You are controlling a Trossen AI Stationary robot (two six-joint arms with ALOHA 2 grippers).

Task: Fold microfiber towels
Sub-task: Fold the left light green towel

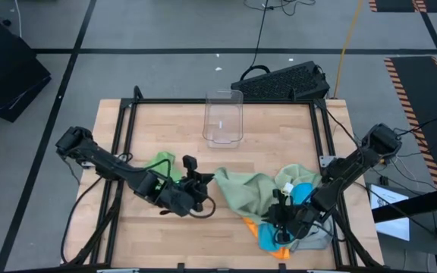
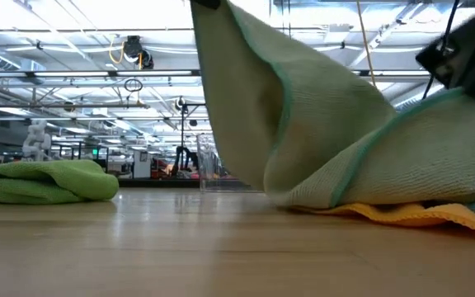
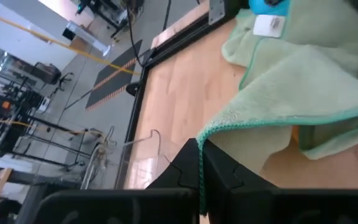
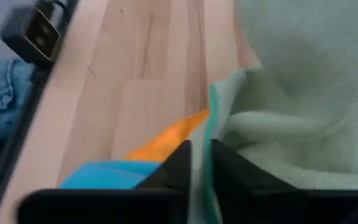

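The left arm is raised, the right arm reaches low: left gripper [image 1: 203,182] pinches the sage towel's [image 1: 253,193] corner, right gripper [image 1: 281,218] pinches its near edge.

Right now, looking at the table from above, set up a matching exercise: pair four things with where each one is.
Things:
1. bright green microfiber towel
2. sage green microfiber towel
3. clear plastic bin
4. orange microfiber towel

Places:
A. peeking out under the sage towel's near edge
B. stretched between both grippers
C. bunched beside the left arm
D. standing alone at the table's far middle

Pairs: 1-C, 2-B, 3-D, 4-A
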